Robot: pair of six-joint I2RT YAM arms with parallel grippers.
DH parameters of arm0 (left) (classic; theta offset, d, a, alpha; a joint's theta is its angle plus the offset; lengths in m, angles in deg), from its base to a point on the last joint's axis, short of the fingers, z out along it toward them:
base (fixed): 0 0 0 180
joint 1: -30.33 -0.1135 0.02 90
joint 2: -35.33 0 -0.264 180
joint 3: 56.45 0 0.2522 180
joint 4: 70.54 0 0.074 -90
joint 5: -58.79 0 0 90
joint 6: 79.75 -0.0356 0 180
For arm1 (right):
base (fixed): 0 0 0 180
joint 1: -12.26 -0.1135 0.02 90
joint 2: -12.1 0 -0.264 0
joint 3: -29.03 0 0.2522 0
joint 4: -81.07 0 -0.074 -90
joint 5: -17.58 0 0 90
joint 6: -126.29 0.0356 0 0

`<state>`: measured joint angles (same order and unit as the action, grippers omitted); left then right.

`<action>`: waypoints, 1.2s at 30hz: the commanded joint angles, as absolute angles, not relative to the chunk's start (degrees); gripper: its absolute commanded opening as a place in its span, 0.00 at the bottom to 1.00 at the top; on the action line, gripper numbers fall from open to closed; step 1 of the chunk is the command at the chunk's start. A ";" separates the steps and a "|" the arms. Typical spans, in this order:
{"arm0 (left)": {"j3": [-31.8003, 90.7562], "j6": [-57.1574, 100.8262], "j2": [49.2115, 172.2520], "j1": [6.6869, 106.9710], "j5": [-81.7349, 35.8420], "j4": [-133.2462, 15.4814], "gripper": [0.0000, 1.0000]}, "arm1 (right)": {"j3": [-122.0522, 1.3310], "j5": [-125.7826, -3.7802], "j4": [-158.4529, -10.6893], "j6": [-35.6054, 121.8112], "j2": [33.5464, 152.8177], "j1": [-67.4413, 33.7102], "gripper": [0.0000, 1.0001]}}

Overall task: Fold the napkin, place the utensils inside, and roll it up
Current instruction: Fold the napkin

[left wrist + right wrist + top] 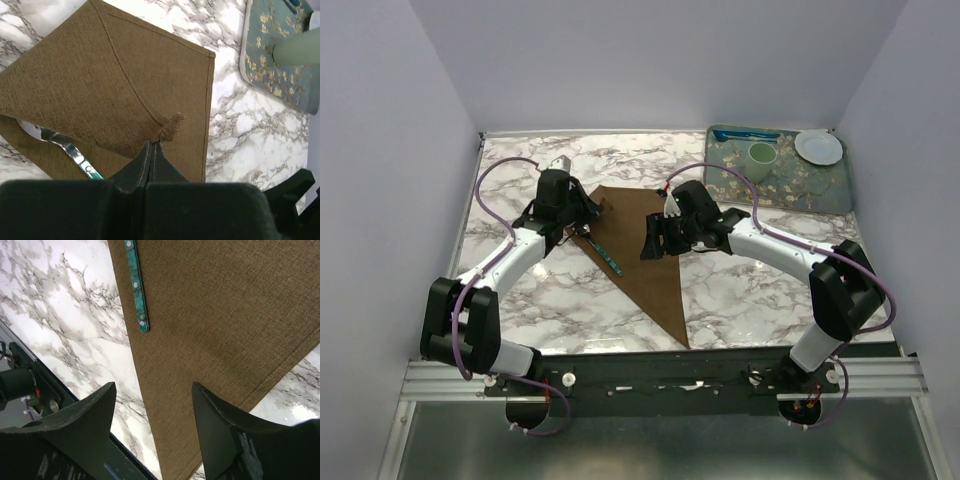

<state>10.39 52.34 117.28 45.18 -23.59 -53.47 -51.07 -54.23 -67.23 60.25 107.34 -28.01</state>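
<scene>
white marble table point(750, 290) with grey veins, walled in by pale lilac panels. around the middle, a little toward the left edge, a plain brown napkin point(645, 280) of coarse weave with stitched hems, folded into a long triangle tapering toward the near edge. along its left border a slim spoon point(70, 150), silver bowl partly hidden beneath the upper cloth layer, teal riveted handle pointing toward the near edge. left gripper point(151, 147) clamped tight on a pinch of that upper layer. right gripper point(152, 390) spread wide, holding nothing, above the napkin's right part. at the far right corner a teal floral tray point(810, 185) with a pale green cup point(761, 155), a white plate point(818, 147) and a blue utensil point(745, 134).
</scene>
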 commanded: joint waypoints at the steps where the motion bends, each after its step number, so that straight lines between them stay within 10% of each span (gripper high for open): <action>1: 6.10 51.30 113.73 46.85 -24.62 -52.47 0.00 | -49.68 -52.74 -69.43 64.49 108.51 -26.85 0.70; 36: -6.30 53.50 112.32 54.15 -21.89 -56.43 0.00 | -46.69 -49.57 -73.56 66.96 111.15 -25.09 0.70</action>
